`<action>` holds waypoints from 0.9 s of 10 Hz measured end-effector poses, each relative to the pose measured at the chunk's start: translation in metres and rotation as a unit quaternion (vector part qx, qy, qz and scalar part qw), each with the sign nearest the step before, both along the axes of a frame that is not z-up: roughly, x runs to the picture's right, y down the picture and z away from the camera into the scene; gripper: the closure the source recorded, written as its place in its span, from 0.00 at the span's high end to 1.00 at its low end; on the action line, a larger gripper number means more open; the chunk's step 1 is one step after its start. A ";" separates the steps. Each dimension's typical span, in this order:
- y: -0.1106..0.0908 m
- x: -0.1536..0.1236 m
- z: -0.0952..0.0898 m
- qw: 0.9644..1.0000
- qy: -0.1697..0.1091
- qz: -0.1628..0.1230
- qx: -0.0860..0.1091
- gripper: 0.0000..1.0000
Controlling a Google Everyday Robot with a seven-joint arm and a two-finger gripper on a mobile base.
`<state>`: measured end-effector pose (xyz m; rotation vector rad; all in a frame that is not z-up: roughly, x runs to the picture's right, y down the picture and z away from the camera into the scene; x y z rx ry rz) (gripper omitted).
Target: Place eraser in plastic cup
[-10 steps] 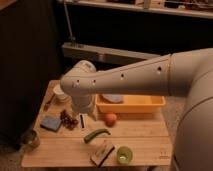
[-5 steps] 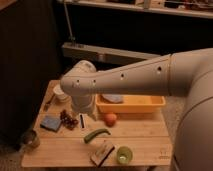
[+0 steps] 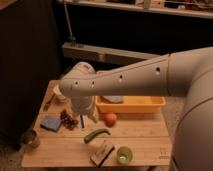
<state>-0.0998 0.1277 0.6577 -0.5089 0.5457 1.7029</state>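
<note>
My arm has moved slightly since a moment ago. Nearest, the eraser (image 3: 102,152) lies flat on the desk (image 3: 145,142), just beside the green plastic cup (image 3: 124,155), not in it. Farther back, my fingers (image 3: 88,119) hang well above the table, between the grapes (image 3: 67,119) and the orange (image 3: 110,119). I cannot tell if they are open.

On the table (image 3: 145,146), the eraser (image 3: 102,152) lies at the front, just left of the cup (image 3: 124,155). Behind them, a fruit (image 3: 110,119) sits before the bin (image 3: 131,105). The gripper (image 3: 87,119) hangs left of the fruit, right of the pad (image 3: 51,123)
</note>
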 end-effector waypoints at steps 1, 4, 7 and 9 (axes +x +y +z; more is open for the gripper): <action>0.000 0.000 0.000 1.000 0.004 0.005 0.000 0.65; 0.007 0.010 0.001 0.999 0.017 -0.004 -0.030 0.65; 0.020 0.041 0.012 0.994 0.064 0.003 -0.088 0.65; 0.022 0.064 0.018 0.990 0.054 0.007 -0.127 0.65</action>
